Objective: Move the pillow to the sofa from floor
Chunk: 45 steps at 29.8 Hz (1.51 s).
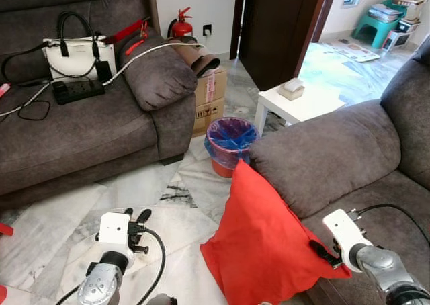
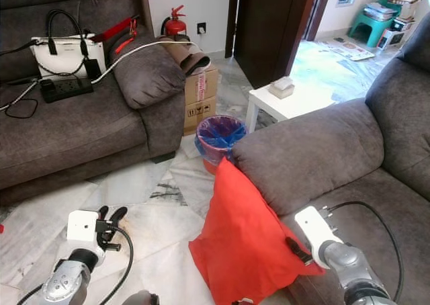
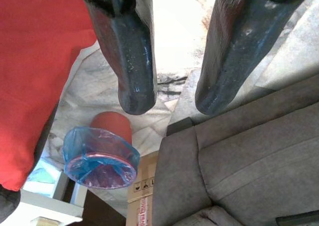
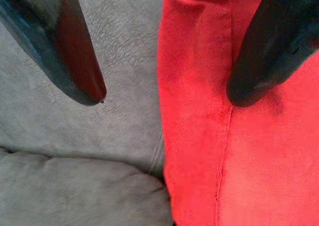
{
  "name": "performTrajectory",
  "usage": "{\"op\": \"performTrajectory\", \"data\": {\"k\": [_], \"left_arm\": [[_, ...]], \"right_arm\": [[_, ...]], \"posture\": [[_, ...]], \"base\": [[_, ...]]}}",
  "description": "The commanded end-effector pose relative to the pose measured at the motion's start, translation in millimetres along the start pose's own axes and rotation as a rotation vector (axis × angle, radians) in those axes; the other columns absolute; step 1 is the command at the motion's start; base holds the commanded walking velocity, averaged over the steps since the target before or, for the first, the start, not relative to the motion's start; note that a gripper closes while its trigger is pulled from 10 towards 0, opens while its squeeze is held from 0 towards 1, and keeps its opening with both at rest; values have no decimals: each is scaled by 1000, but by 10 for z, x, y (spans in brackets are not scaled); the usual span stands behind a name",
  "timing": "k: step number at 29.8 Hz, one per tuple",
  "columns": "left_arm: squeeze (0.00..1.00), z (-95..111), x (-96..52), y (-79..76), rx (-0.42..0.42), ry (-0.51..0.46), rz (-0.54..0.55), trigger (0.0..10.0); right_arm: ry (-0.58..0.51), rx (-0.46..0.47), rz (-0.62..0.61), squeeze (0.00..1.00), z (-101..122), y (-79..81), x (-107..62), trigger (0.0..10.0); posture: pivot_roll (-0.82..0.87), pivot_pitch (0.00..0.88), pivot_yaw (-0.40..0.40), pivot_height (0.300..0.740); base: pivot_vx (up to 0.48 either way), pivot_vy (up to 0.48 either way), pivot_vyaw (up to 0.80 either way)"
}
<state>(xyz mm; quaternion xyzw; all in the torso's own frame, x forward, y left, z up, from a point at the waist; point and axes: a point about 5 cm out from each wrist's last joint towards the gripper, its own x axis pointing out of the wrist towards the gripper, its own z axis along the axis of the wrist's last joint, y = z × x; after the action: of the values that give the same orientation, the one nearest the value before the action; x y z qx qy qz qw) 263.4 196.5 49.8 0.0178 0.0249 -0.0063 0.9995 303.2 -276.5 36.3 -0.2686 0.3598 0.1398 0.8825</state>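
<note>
A red pillow (image 1: pixel 265 244) stands on its edge on the marble floor, leaning against the front of the grey sofa (image 1: pixel 322 150) on the right. My right gripper (image 1: pixel 324 251) is at the pillow's right edge, over the sofa seat. In the right wrist view it (image 4: pixel 167 94) is open, one finger over the red pillow (image 4: pixel 199 136) and the other over the grey sofa fabric (image 4: pixel 114 52). My left gripper (image 1: pixel 138 226) is open and holds nothing, high over the floor to the left of the pillow.
A bin with a blue liner (image 1: pixel 230 140) stands on the floor just beyond the pillow, beside a white side table (image 1: pixel 295 103). A second grey sofa (image 1: pixel 80 130) at left holds a white handbag (image 1: pixel 77 53) and a power strip (image 1: pixel 77 90). A cardboard box (image 1: pixel 209 97) stands by its arm.
</note>
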Motion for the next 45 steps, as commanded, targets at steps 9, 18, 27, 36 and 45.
{"op": "performTrajectory", "data": {"k": [9, 18, 27, 36, 45], "left_arm": [[0, -41, -5, -15, -7, 23, 3, 10000], [0, -48, 16, -40, -16, 26, -5, 10000], [0, -58, 16, -66, -25, 27, -9, 10000], [0, -61, 23, -71, -29, 30, -13, 10000], [0, -77, 34, -105, -43, 36, -23, 10000]], "right_arm": [[-267, 506, -34, 0, 348, -159, -23, 10000], [-114, 255, 167, 0, 182, -47, -37, 10000], [94, 77, 3, 0, -49, -305, -146, 10000], [153, 42, 17, 0, -128, -275, -147, 10000], [157, -34, 205, 0, -171, -234, -198, 10000]], "posture": [[131, 110, -38, 633], [123, 104, -45, 633], [117, 101, -50, 633], [121, 103, -48, 633], [113, 97, -60, 633]], "base": [[0, 0, 0], [0, 0, 0], [0, 0, 0], [0, 0, 0], [0, 0, 0]]}}
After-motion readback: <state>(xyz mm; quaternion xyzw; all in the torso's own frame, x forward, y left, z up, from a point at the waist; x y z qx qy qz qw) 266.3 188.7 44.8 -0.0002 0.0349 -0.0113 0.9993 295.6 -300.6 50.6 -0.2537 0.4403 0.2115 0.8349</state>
